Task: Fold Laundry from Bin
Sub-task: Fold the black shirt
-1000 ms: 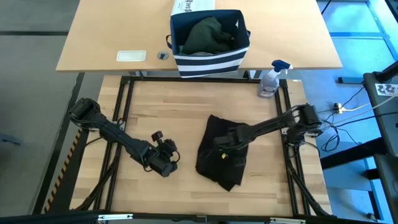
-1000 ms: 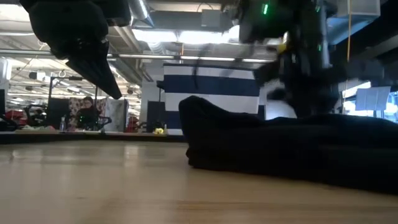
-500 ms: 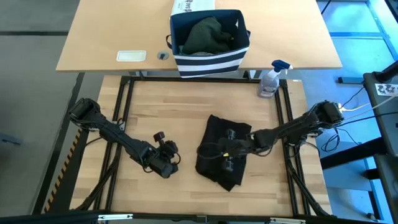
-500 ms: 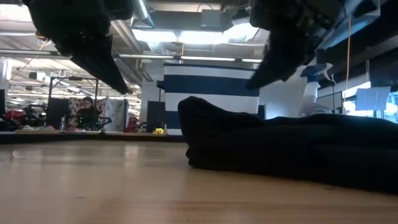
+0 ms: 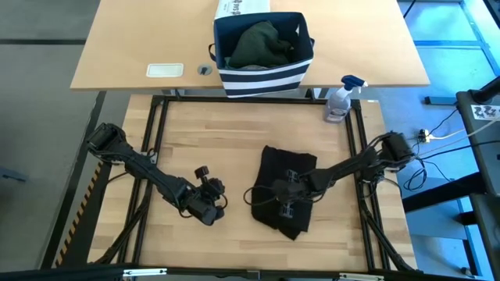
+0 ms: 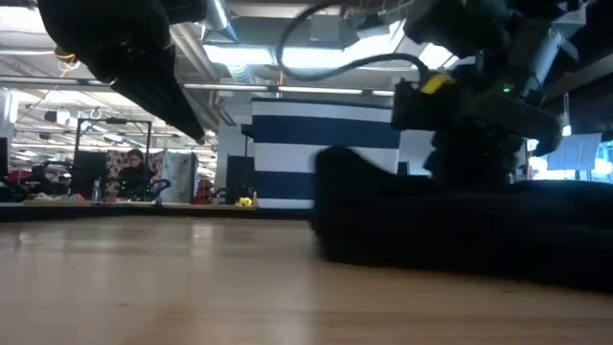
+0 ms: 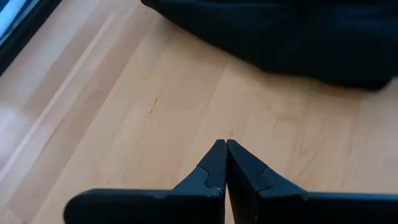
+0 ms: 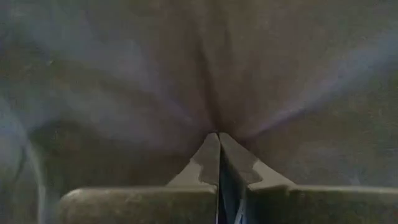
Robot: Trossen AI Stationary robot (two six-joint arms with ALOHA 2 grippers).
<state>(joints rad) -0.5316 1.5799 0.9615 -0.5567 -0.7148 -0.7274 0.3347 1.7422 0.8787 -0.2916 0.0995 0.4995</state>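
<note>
Seen from above: black garment (image 5: 287, 186) lying crumpled on the wooden bench (image 5: 234, 136), slightly toward 4 o'clock from the bench's middle, folded into a rough upright oblong. Right gripper (image 5: 284, 197) pressed down on the garment's middle, fingers clenched together with the tips pushed into the dark cloth (image 8: 186, 93); whether any cloth is actually pinched between them cannot be told. Right arm reaching in from 3 o'clock, low across the garment. Left gripper (image 5: 212, 204) toward 9 o'clock from the bench's middle, just beside the garment's 9 o'clock edge but apart from it, fingers (image 7: 239, 165) clenched tip to tip on nothing, above bare wood. In the level view, black garment (image 6: 460, 230) a low dark mound on the bench, right gripper's body (image 6: 469, 115) right on top of it. Bin (image 5: 264, 53) at 12 o'clock on a second, paler bench (image 5: 141, 39) beyond the working one, dark green laundry (image 5: 258, 43) heaped inside. White printed box (image 5: 242, 7) touching the bin's far side. Spray bottle (image 5: 341, 100) at 2 o'clock of the working bench, near its corner. Small white tray (image 5: 165, 70) at 8 o'clock on the paler bench.
</note>
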